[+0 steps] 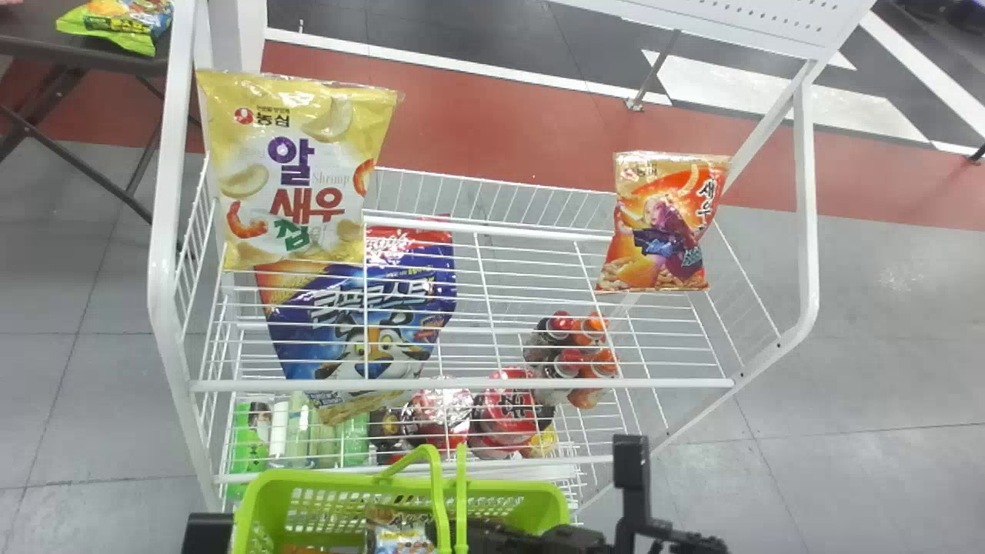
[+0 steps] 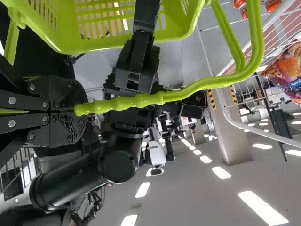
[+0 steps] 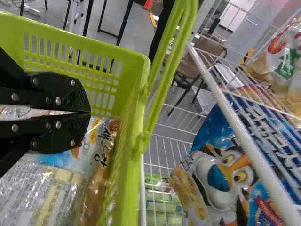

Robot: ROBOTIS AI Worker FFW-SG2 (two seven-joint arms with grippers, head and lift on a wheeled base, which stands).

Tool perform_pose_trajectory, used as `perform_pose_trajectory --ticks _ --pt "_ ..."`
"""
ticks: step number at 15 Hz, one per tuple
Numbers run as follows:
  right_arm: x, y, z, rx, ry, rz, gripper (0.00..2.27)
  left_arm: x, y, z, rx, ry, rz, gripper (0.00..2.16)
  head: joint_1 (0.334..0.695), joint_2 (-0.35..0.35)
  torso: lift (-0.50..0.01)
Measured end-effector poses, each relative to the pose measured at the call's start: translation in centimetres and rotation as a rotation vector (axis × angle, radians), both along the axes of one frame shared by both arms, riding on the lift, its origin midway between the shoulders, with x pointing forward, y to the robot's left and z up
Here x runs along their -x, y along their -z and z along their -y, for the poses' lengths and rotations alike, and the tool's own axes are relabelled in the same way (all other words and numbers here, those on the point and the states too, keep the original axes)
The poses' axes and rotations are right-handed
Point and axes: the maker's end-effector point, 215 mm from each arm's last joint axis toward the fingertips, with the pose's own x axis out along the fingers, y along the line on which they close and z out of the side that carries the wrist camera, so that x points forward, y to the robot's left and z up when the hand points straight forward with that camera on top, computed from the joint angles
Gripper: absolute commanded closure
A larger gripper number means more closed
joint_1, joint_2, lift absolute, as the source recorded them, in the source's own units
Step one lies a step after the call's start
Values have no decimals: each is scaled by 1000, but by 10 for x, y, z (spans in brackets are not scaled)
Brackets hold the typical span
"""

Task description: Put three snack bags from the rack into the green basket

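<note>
Gripping green basket [image 1: 258, 500] by its handle [image 2: 188, 93] with left pincer [image 2: 79, 110]. Holding right pincer [image 1: 432, 532] closed over printed bag [image 1: 402, 540] inside basket. Displaying bold lettering on yellow bag [image 1: 300, 169] and orange bag [image 1: 662, 231] atop rack [image 1: 462, 383] — having open wire shelf between. Displaying lettering also on blue bag [image 1: 362, 308], lower down. Bringing into right wrist view rows of fine print [image 3: 42, 188] in basket, plus brown chair [image 3: 209, 52] beyond.

The white wire rack [image 1: 462, 383] holds a yellow bag [image 1: 304, 173] left, an orange bag [image 1: 662, 231] right; a blue bag [image 1: 369, 313] sits lower down.
</note>
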Motion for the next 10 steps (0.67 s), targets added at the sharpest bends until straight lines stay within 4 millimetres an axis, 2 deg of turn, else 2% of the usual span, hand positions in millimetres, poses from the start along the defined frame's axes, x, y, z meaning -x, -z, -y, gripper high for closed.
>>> perform_pose_trajectory --ticks 2,4,8,10 --pt "-20 -30 29 43 39 76 56 -1 0 -1 2 -2 0 1386 695 -350 0" --pt "-53 -63 62 87 109 206 56 -2 -1 -1 3 -3 1 1386 695 -350 0" --pt "-141 -124 137 266 329 520 43 -3 -1 -1 9 -5 7 1386 695 -350 0" --pt "-179 -142 168 358 409 617 39 -4 -2 0 13 -6 10 1386 695 -350 0"
